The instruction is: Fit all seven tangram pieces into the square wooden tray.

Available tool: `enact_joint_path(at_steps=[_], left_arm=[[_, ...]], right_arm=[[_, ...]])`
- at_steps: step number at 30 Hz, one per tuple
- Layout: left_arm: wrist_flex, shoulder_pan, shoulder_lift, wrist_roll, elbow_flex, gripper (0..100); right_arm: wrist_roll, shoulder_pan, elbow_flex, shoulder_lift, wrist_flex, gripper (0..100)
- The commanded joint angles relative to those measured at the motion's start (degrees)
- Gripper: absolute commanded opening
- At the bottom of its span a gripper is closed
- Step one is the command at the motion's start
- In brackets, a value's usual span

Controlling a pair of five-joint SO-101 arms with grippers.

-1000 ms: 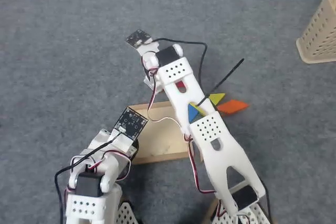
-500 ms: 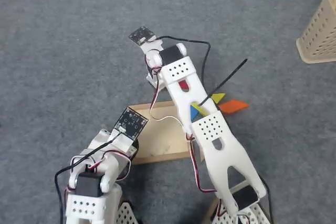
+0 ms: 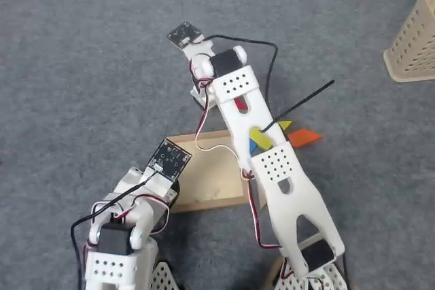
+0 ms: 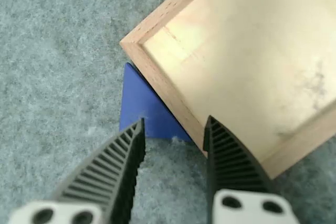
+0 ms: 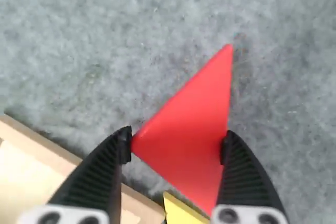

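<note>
Our right gripper (image 5: pixel 176 148) has its fingers clamped on the red triangle (image 5: pixel 194 124), just outside the tray (image 4: pixel 168 9) rim. Our left gripper (image 4: pixel 175 124) hangs with fingers apart over the blue triangle (image 4: pixel 139 103), which lies against the tray's outer corner. We judge the red piece's slanted edges could let it twist or slip from the squeeze.

Tray (image 4: pixel 252 61): pale bare wood, smooth, matt. Table cover (image 5: pixel 94 30): grey fuzzy cloth, felt-like. Red triangle (image 5: pixel 191 129): smooth, matt, possibly painted wood. Left gripper (image 4: pixel 175 124) fingers (image 4: pixel 123 156): ribbed black plastic.
</note>
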State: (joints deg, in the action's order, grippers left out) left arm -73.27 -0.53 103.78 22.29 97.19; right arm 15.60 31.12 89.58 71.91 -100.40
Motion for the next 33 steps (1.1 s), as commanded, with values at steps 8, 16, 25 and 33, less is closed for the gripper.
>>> enact_joint_path(at_steps=[8, 16, 25, 33], left_arm=[[-0.3, -0.1, 0.7, -0.4, -0.7, 18], [-0.3, -0.1, 0.7, -0.4, -0.7, 18], [-0.3, -0.1, 0.7, -0.4, -0.7, 18], [-0.3, -0.1, 0.7, -0.4, -0.7, 18]], right_arm=[[0.9, -1.0, -28.3, -26.1, -2.7, 7.2], [8.4, 1.3, -54.4, -45.1, 2.2, 7.2], [17.0, 7.5, -91.7, -65.8, 23.9, 7.2], [22.3, 13.2, -99.4, -66.7, 30.4, 7.6]])
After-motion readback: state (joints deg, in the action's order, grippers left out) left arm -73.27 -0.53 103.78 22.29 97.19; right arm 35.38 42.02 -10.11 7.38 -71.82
